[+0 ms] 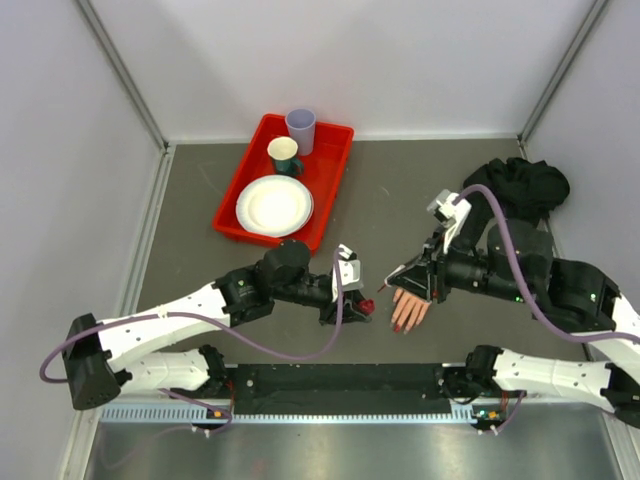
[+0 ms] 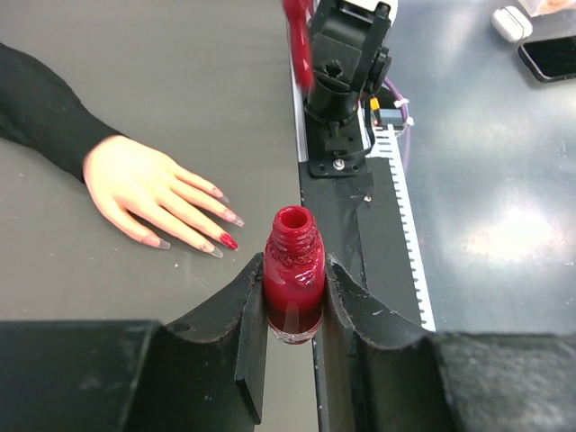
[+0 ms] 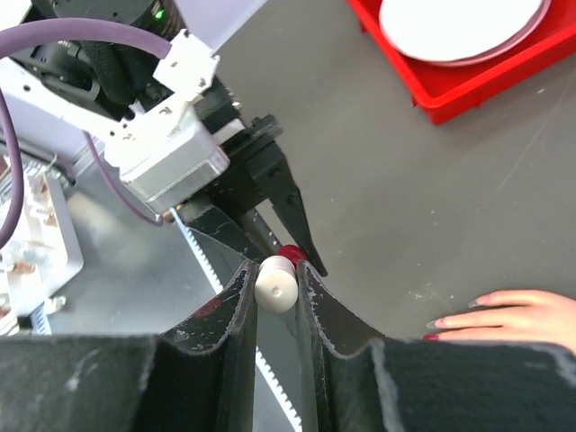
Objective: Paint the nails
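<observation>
- The grey table [image 1: 400, 190] carries everything, with both arms reaching in over its near middle
- The left gripper [image 2: 293, 264] has its 2 fingers pressed against the sides of the polish bottle [image 2: 293, 288]; the right gripper [image 3: 274, 267] hangs just beside it, its fingers pinching a white rounded cap [image 3: 275, 283] whose lower part is hidden
- A red tray [image 1: 327, 160] sits at the far left of the table, well apart from the grippers
- A heap of black fabric [image 1: 525, 180] lies in the far right corner
- A white plate [image 1: 274, 205] lies in the near half of the tray
- The mannequin hand [image 2: 135, 184] lies palm down on the table, just right of the bottle in the top view, with a black sleeve [image 2: 36, 99] on its wrist and its fingers pointing toward the near edge
- 2 cups stand in the far half of the tray: a lilac cup [image 1: 301, 128] and a green cup [image 1: 284, 155]
- The bottle stands upright and open — dark red inside
- The nails [image 2: 228, 240] are at the fingertips near the bottle; 1 is bright red, the others pale pink
</observation>
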{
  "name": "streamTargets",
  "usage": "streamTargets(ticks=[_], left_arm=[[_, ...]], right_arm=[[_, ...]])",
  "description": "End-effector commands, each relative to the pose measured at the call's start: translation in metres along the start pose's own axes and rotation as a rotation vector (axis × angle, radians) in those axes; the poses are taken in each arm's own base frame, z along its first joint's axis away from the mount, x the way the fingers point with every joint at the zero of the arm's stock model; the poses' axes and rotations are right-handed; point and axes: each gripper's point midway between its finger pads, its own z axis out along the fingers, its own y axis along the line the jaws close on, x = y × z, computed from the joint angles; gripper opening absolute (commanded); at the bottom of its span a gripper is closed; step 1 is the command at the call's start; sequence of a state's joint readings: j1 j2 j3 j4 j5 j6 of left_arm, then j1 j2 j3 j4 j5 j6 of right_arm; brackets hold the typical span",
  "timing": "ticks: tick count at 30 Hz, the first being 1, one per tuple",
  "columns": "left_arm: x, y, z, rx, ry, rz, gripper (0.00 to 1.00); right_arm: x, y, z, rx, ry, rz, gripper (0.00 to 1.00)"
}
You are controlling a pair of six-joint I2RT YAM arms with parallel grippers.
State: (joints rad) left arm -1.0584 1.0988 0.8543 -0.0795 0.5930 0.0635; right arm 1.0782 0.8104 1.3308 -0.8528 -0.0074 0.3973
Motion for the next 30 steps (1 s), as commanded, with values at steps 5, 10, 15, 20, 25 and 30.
streamTargets(ticks=[5,10,15,20,25,30], left_arm=[[-0.016,-0.003,-0.001,0.022,-0.040,0.044,0.00],[-0.017,-0.004,-0.002,0.019,-0.044,0.048,0.00],[-0.018,-0.003,-0.003,0.013,-0.045,0.049,0.00],[-0.018,-0.002,-0.003,0.007,-0.045,0.048,0.00],[-0.017,-0.001,-0.003,0.001,-0.045,0.048,0.00],[-0.017,0.000,-0.003,-0.006,-0.046,0.046,0.00]], right_arm=[[0.005,0.011,0.014,-0.058,0.036,-0.025,0.00],[0.010,0.006,0.020,-0.031,0.061,-0.025,0.00],[0.016,0.004,0.024,-0.028,0.076,-0.026,0.00],[0.019,0.001,0.027,-0.013,0.093,-0.029,0.00],[0.019,0.001,0.026,-0.016,0.086,-0.024,0.00],[0.024,0.000,0.027,-0.012,0.100,-0.021,0.00]])
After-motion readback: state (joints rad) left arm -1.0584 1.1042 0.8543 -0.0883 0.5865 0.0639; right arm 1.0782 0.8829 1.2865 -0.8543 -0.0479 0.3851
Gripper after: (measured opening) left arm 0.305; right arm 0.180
